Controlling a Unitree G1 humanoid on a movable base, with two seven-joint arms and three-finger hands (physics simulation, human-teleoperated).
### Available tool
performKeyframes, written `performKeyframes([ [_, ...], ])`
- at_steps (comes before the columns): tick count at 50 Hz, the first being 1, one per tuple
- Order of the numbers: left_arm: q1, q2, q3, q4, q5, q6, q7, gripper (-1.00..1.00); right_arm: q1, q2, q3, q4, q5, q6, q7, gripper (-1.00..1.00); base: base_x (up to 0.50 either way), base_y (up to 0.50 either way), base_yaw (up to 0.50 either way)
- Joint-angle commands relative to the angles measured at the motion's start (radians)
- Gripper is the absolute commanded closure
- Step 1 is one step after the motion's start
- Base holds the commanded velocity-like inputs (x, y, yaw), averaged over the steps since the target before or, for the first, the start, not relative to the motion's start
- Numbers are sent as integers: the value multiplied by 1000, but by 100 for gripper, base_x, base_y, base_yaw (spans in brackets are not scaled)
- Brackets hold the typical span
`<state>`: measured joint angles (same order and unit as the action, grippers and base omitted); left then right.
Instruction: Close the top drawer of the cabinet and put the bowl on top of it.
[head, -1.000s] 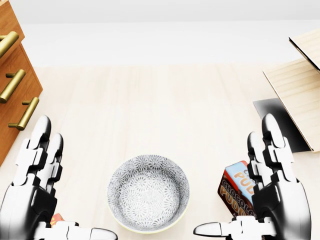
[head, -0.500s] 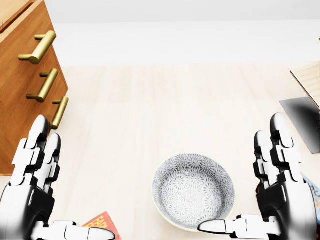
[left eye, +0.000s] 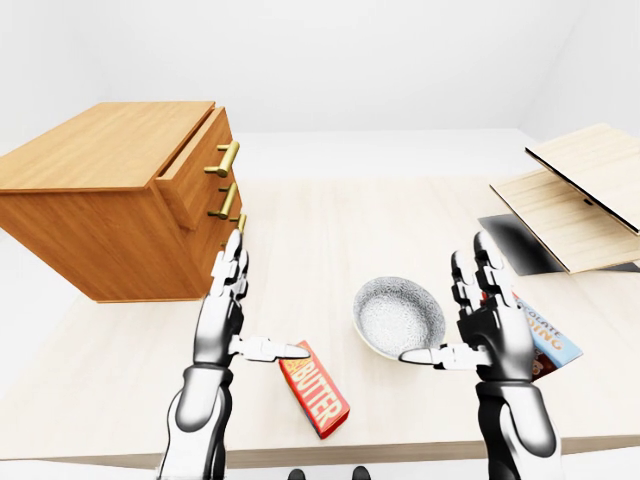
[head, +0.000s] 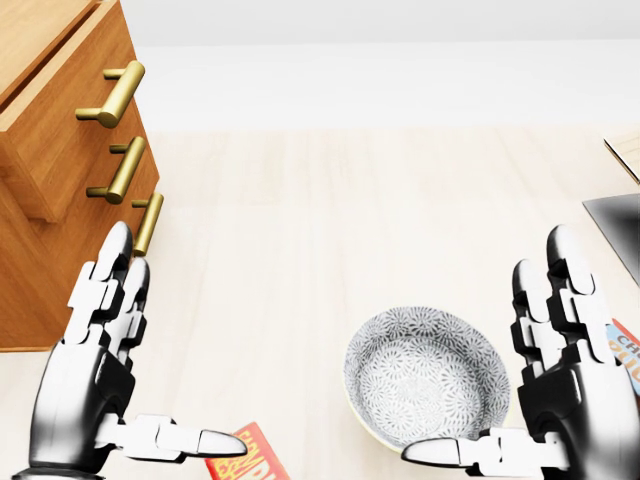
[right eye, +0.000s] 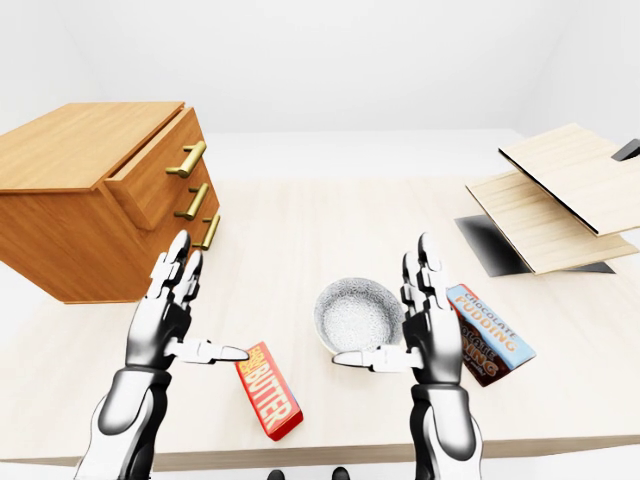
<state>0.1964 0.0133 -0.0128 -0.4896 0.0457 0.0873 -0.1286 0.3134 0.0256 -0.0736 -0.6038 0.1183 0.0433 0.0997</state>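
A wooden cabinet (left eye: 110, 205) stands at the left of the table, its top drawer (left eye: 195, 165) pulled out a little past the two below; brass handles (head: 112, 97) show on the drawer fronts. The patterned grey bowl (head: 428, 389) sits on the table between my hands, nearer the right one. My left hand (head: 110, 375) is open, fingers up and thumb pointing right, just below the cabinet's lowest handle. My right hand (head: 545, 385) is open beside the bowl's right rim, its thumb under the rim's near edge. Neither hand holds anything.
A red butter box (left eye: 314, 387) lies on the table below my left thumb. A chocolate pudding box (right eye: 488, 333) lies right of my right hand. Tilted light wooden boards (left eye: 575, 195) and a dark sheet (left eye: 520, 243) occupy the right side of the table (left eye: 330, 230).
The whole picture has shifted right: the camera turned left, bringing more of the cabinet into view and moving the bowl rightward in frame. Both hands stay open.
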Motion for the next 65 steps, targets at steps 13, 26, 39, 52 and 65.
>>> performKeyframes([
  [13, -290, 19, 29, 159, 39, 0, -7, -100, 24, -5, 8, 10, 16, -67, 51, -100, 0, 0, 0],
  [26, -385, 44, 68, 206, 9, 0, -4, -100, 28, 2, 2, 0, 15, -62, 48, -100, 0, 0, 0],
  [39, -468, 63, 77, 290, -51, 0, -46, -100, 34, 6, -12, -16, 24, -63, 46, -100, 0, 0, 0],
  [52, -550, 114, 143, 298, -191, 0, -75, -100, 44, 10, -14, -34, 31, -55, 51, -100, 0, 0, 0],
  [65, -583, 141, 155, 307, -288, 0, -47, -100, 44, 9, -14, -31, 33, -61, 52, -100, 0, 0, 0],
])
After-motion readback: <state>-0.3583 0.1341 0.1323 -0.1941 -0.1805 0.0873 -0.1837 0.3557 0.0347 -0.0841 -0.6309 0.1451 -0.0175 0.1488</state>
